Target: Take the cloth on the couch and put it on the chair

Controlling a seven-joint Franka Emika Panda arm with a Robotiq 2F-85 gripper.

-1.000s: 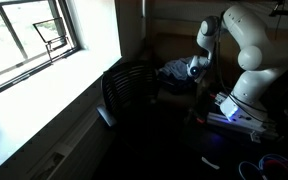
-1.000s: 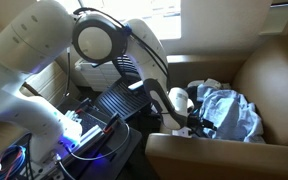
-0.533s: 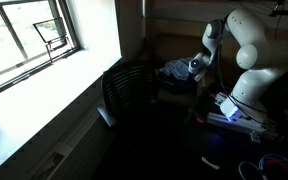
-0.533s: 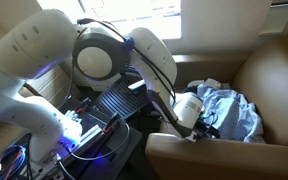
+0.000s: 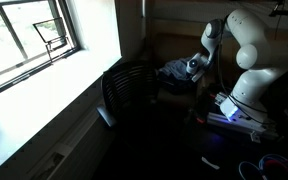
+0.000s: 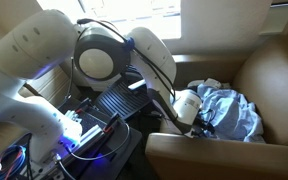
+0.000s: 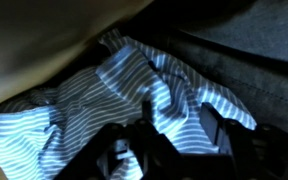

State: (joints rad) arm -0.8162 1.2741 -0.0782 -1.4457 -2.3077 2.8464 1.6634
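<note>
A blue-and-white striped cloth [image 6: 230, 110] lies crumpled on the seat of the tan couch [image 6: 269, 65]. It also shows in an exterior view [image 5: 173, 69] and fills the wrist view [image 7: 124, 80]. My gripper [image 6: 202, 122] is down at the cloth's near edge. In the wrist view its fingers [image 7: 184, 132] are apart, with a fold of cloth between them. The black chair [image 5: 130, 92] stands beside the couch, and its back shows behind the arm [image 6: 119, 100].
The couch armrest [image 6: 204, 155] runs in front of the gripper. The robot base with a blue light [image 6: 84, 135] and cables [image 5: 274, 165] sit on a black table. A window and a white sill [image 5: 44, 85] lie on the far side of the chair.
The arm turned and lowered the gripper a little at the cloth's edge during the first half second. Since then it has hardly moved.
</note>
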